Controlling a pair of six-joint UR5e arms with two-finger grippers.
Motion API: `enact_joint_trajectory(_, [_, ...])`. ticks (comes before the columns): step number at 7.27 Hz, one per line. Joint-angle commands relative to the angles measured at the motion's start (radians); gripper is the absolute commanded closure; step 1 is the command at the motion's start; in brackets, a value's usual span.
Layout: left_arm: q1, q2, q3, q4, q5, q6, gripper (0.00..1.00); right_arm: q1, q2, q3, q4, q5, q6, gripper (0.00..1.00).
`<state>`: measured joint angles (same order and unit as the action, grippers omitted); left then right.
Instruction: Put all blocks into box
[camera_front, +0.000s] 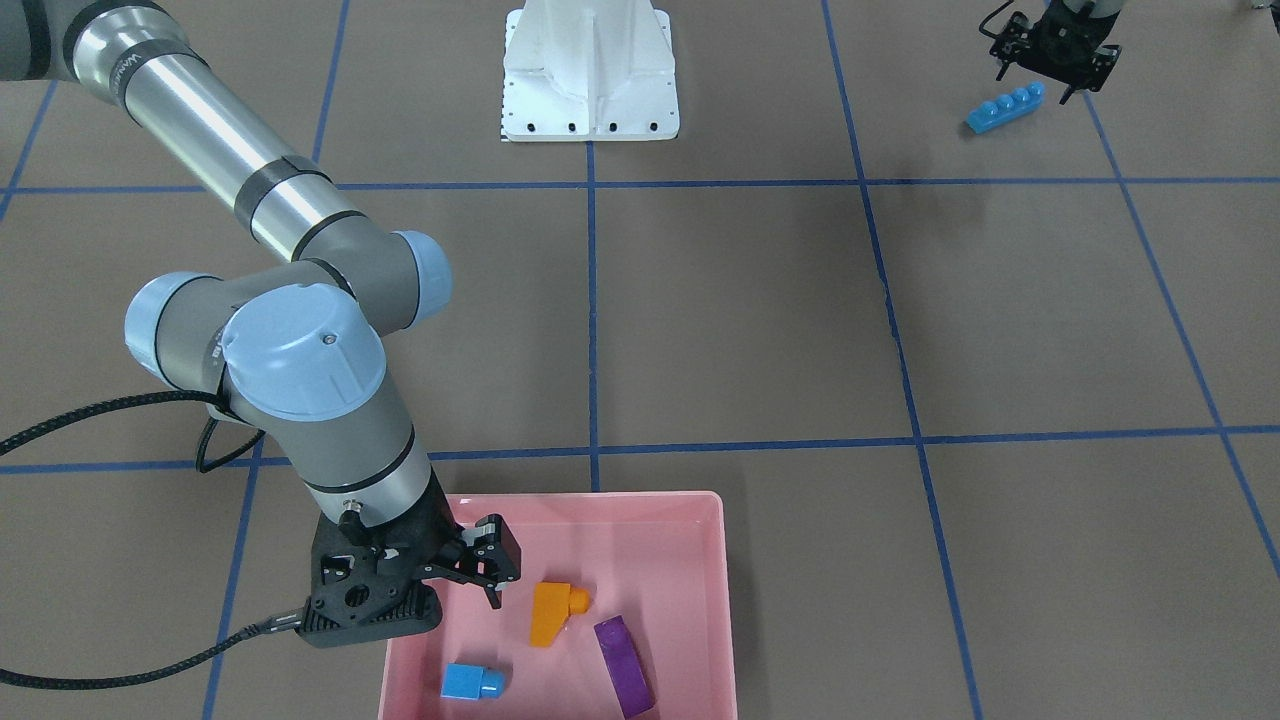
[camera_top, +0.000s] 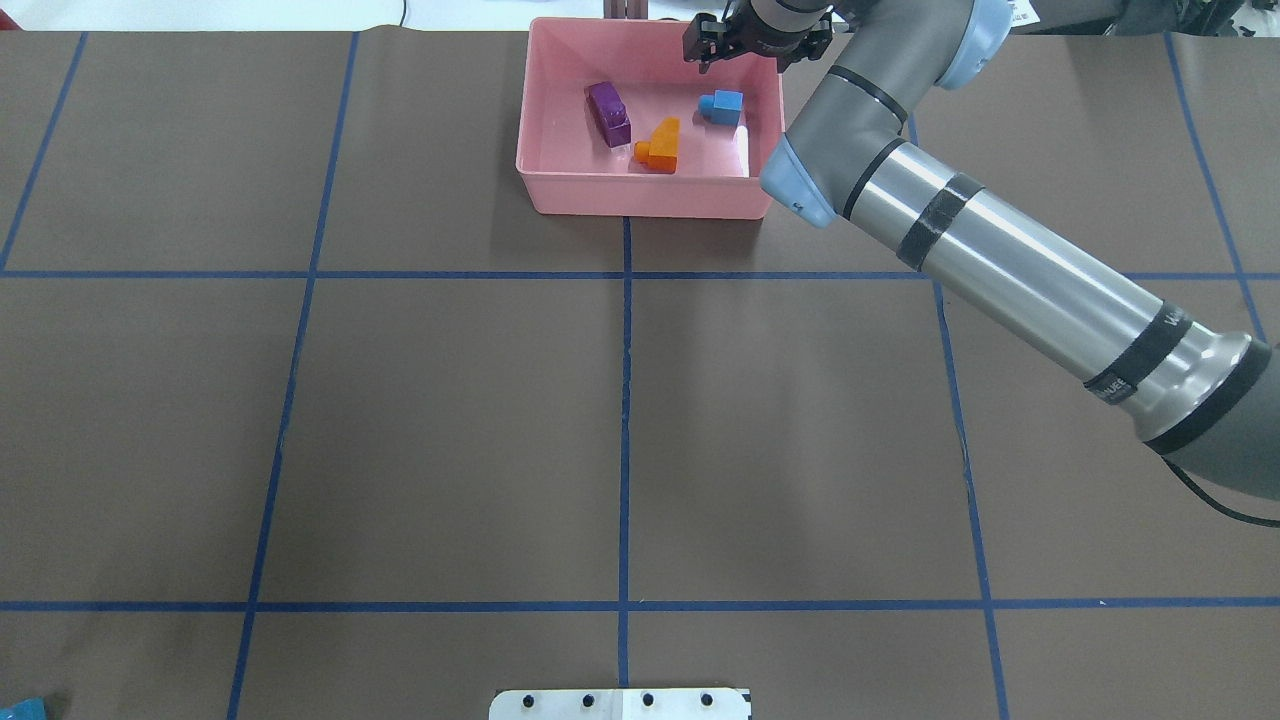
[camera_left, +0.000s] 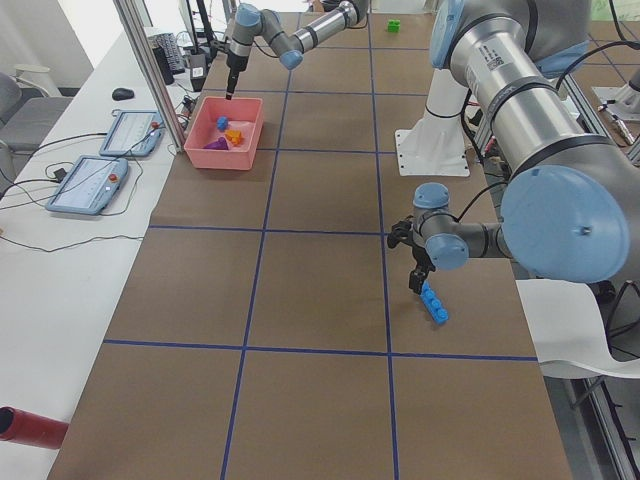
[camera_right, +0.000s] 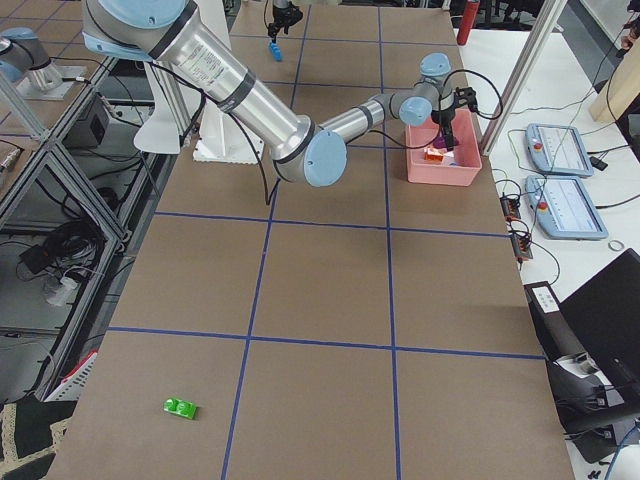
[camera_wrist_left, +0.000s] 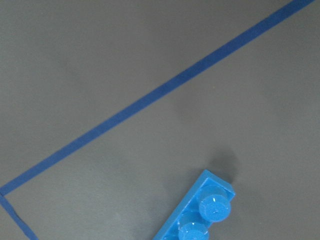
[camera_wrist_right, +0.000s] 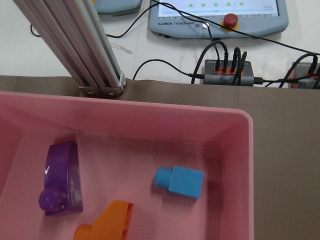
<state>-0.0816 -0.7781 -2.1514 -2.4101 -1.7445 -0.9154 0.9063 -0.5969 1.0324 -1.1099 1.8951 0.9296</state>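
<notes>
Left of the robot's base, left gripper (camera_front: 1033, 78) hangs open and empty just off one end of the long blue four-stud brick (camera_front: 1003, 109). Brick lies flat on the table (camera_front: 760, 320), long axis diagonal. Wrist view has it off-centre at the lower edge, so the gripper likely needs to shift along it. Right gripper (camera_front: 497, 575) is spread, empty, over the pink box (camera_front: 722, 600). Five bricks in all. Three are in the box: orange sloped brick (camera_front: 550, 612), small blue brick (camera_front: 470, 682), purple brick (camera_front: 624, 666). Two are out: long blue, and green brick (camera_right: 181, 407), far off at the right end.

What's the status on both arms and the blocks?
Right gripper open, empty, over pink box. Left gripper open at long blue block on table. Orange block, small blue block, purple block in box; green block out on table. No obstruction seen.
</notes>
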Motion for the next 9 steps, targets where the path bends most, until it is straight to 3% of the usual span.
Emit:
enact_joint_trajectory(1, [0.066, -0.018, 0.065, -0.027, 0.060, -0.034, 0.01, 0.010, -0.003, 0.046, -0.065, 0.016, -0.002, 0.00])
enact_joint_trajectory(2, [0.066, -0.067, 0.143, -0.085, 0.065, -0.036, 0.01, 0.011, -0.006, 0.093, -0.126, 0.041, -0.003, 0.00])
enact_joint_trajectory(4, [0.069, -0.067, 0.146, -0.096, 0.063, -0.037, 0.01, 0.051, -0.014, 0.254, -0.372, 0.132, -0.017, 0.00])
enact_joint_trajectory(6, [0.071, -0.064, 0.146, -0.096, 0.063, -0.039, 0.01, 0.071, -0.012, 0.413, -0.631, 0.170, -0.052, 0.00])
enact_joint_trajectory(7, [0.074, -0.063, 0.145, -0.101, 0.062, -0.039, 0.01, 0.089, -0.011, 0.463, -0.718, 0.171, -0.107, 0.00])
enact_joint_trajectory(9, [0.082, -0.056, 0.146, -0.116, 0.060, -0.040, 0.01, 0.105, -0.012, 0.475, -0.763, 0.191, -0.138, 0.00])
